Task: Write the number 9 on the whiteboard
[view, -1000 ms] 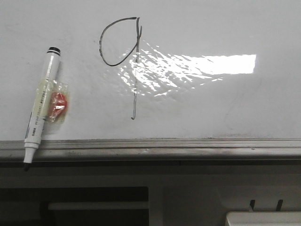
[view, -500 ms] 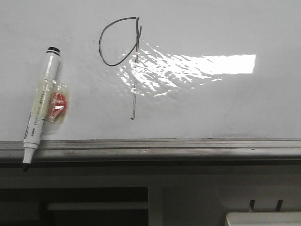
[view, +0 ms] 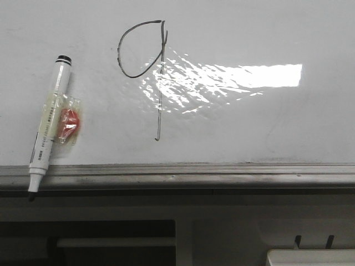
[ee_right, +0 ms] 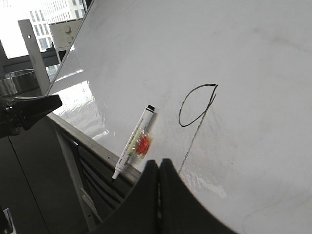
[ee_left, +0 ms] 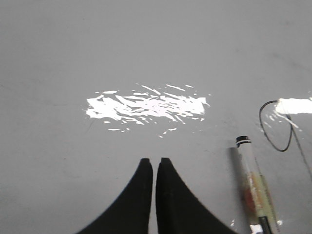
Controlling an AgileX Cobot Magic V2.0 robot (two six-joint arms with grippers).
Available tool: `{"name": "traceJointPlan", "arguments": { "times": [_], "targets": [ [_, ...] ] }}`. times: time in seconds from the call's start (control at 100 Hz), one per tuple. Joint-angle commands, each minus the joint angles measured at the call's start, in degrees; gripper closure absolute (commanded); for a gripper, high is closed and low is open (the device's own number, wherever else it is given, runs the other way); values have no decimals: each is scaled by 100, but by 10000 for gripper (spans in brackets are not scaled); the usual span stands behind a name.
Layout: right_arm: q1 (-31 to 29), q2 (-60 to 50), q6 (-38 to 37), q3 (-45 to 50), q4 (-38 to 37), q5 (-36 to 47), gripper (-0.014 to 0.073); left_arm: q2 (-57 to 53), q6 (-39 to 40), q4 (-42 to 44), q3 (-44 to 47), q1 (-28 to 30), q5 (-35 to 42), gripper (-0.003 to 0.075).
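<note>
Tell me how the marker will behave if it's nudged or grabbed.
The marker looks stiff and probably light. Its round barrel would tend to roll, though the taped red lump on its side may stop that. Its tip overhangs the rail, so a nudge might tip it off the whiteboard.

Whiteboard [view: 266,33]: smooth, glossy white surface with bright glare patches and faint grey smudges.
Rail [view: 222,174]: dull, scuffed grey metal.
Marker [view: 49,128]: smooth white plastic barrel, black cap end, wrapped in crinkled clear tape over a red piece.
Number 9 [view: 145,64]: thin matt black ink line.
Left end effector [ee_left: 154,168], right end effector [ee_right: 159,168]: matt black fingers.
</note>
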State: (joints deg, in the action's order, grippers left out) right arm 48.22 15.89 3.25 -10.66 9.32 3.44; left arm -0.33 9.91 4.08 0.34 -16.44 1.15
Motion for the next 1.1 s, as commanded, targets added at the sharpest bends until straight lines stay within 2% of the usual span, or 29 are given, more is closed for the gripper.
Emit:
{"name": "traceJointPlan", "arguments": {
  "times": [0.0,0.22,0.52,1.09],
  "targets": [
    [-10,40,62,-167,-52,474,663,-147,-360,-255,230,244,277,740],
    [-10,40,62,-167,-52,474,663,-158,-434,-373,230,1003,-115,740],
    [-10,40,62,-167,-52,474,663,-158,-461,-465,230,1314,-1806,740],
    [-10,40,62,-167,-52,474,663,-148,-484,-465,230,1302,-1791,740]
  ]
}}
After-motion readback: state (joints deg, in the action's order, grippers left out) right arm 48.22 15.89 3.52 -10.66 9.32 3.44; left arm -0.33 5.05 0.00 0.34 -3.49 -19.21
